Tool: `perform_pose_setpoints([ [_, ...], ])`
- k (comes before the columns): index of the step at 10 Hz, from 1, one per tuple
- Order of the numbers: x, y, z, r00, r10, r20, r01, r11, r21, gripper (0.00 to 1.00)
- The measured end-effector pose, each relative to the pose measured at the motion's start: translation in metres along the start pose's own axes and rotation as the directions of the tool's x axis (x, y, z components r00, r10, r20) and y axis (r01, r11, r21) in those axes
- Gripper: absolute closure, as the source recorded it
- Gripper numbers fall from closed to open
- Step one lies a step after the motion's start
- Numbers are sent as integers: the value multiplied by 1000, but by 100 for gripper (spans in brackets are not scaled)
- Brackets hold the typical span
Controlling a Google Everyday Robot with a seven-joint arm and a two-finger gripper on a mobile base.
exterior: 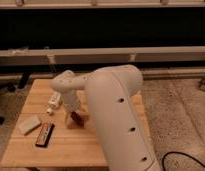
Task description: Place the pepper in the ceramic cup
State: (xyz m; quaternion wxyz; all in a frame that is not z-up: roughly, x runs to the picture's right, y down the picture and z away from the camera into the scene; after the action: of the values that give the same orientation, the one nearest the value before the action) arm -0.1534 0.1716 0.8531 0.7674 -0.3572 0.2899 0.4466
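The pepper [77,118], small and dark red, shows at the tip of my gripper [74,114], low over the middle of the wooden table [71,145]. The gripper hangs from the white wrist [66,85] and covers part of the pepper. I cannot tell whether the pepper lies on the table or is held. The bottle, small and white, is just left of the gripper, near the table's middle left. My large white forearm [121,115] fills the right foreground and hides the table's right part.
A beige block [29,124] lies at the table's left. A black-and-red flat bar [44,135] lies in front of it. A dark wall with pale rails [106,55] runs behind the table. A black cable [183,159] lies on the floor at right.
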Motion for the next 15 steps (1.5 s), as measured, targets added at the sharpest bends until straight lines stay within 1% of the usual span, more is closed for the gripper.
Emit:
perform_pose_setpoints([
  [2, -1, -1, 10, 1000, 2, -26, -1, 1000, 21, 21],
  [3, -1, -2, 13, 999, 5, -34, -4, 1000, 31, 27],
  [5, -1, -2, 15, 999, 12, -39, -11, 999, 40, 47],
  [6, 0, -2, 15, 999, 14, -42, -13, 999, 39, 55],
  [8, 1, -2, 15, 999, 17, -46, -15, 999, 43, 78],
  [10, 2, -6, 13, 999, 23, -38, -21, 999, 50, 95],
  [11, 2, -7, 7, 999, 21, -32, -19, 999, 39, 100],
  [12, 3, -8, -3, 999, 18, -26, -17, 999, 33, 100],
  [15, 5, -12, -19, 1000, 14, -8, -14, 1000, 20, 100],
])
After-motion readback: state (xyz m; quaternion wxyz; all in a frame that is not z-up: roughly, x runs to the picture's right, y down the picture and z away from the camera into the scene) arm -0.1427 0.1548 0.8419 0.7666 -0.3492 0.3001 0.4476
